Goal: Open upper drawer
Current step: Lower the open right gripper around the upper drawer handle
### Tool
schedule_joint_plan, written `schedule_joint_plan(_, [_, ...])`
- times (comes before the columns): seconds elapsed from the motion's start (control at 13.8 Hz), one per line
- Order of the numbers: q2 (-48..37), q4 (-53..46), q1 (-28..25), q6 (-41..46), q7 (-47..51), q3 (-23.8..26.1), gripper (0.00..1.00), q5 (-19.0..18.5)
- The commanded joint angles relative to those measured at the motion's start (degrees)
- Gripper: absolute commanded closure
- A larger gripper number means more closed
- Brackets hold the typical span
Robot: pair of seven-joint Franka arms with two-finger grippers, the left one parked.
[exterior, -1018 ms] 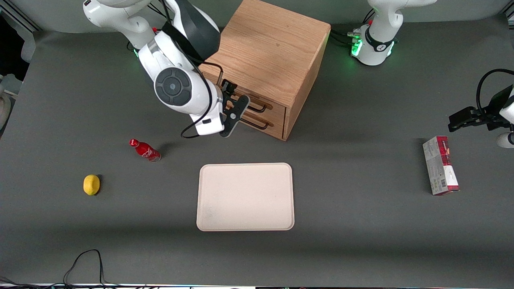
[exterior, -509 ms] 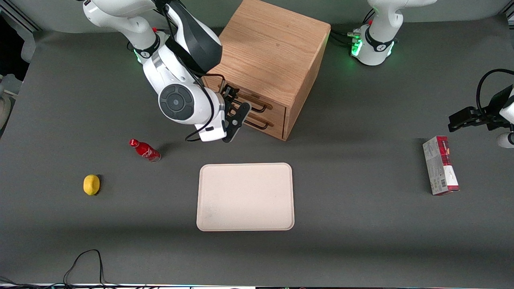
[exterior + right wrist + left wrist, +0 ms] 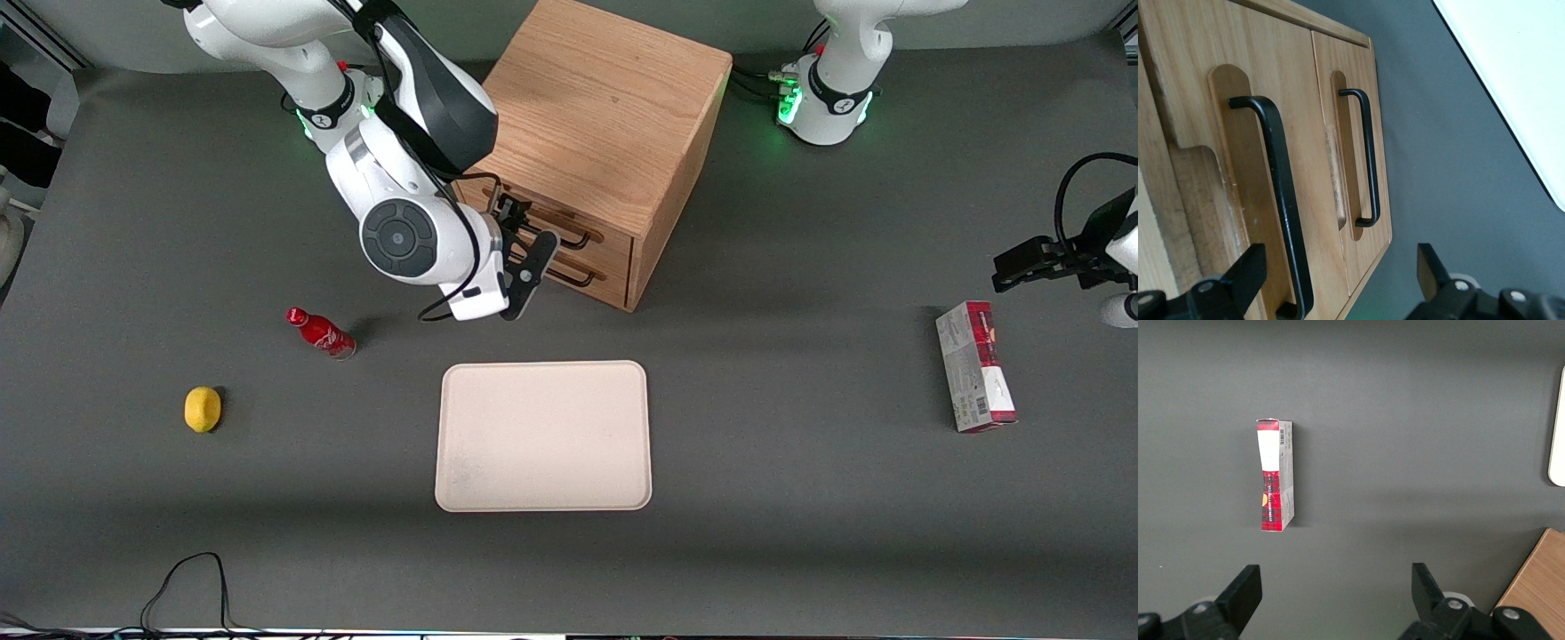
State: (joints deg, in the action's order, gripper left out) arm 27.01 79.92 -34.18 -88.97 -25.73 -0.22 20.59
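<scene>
Oak upper drawer [image 3: 1238, 173] sits shut, gripper [image 3: 524, 258] level before its handle [image 3: 1281, 207], fingers [image 3: 1245, 273] spread wide, empty.

2 drawers [image 3: 569, 244], 1 tray [image 3: 543, 436], 1 bottle [image 3: 321, 332], 1 lemon [image 3: 203, 409], 1 box [image 3: 974, 365]

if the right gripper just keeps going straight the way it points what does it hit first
Probably the upper drawer front or its black handle. The gripper, fingers open, faces the cabinet with that handle nearest one finger; depth is unclear.

Oak upper drawer [image 3: 1195, 113], black handle [image 3: 1278, 193]; black hand [image 3: 524, 267].
</scene>
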Motion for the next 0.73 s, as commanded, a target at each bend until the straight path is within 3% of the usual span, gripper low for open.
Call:
schedule_joint_plan(0.0, [1.64, -1.61, -0.44, -0.15, -1.6, 0.13, 0.0, 1.64])
schedule_joint_plan(0.65, [1.99, -0.2, -1.5, -2.25, -1.69, 0.31, 0.0, 1.47])
